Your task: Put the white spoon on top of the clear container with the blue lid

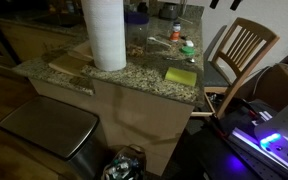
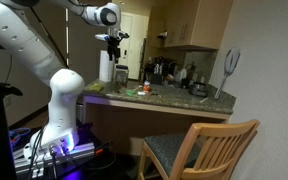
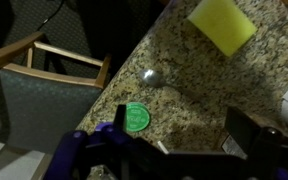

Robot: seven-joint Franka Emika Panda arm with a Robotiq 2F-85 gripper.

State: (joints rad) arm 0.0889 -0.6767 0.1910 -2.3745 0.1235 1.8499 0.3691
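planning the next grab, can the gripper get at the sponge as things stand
Probably yes: the gripper hangs above the counter, and the sponge lies flat near the edge with bare granite around it and nothing over it.

Roll [image 1: 106,30]: top cut off by the edge.
Sponge [image 3: 222,22]: corner clipped at the top edge.
Fingers [image 3: 249,140]: dark, blurred, tips in the lower half of the wrist view.
Desk items [image 2: 144,90]: too small to tell.

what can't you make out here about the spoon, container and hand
white spoon: small but visible in an exterior view; not seen in wrist view.
clear container with the blue lid: near the top edge in an exterior view, body readable.
hand: tiny in an exterior view, a dark blur in wrist view; plainly open.
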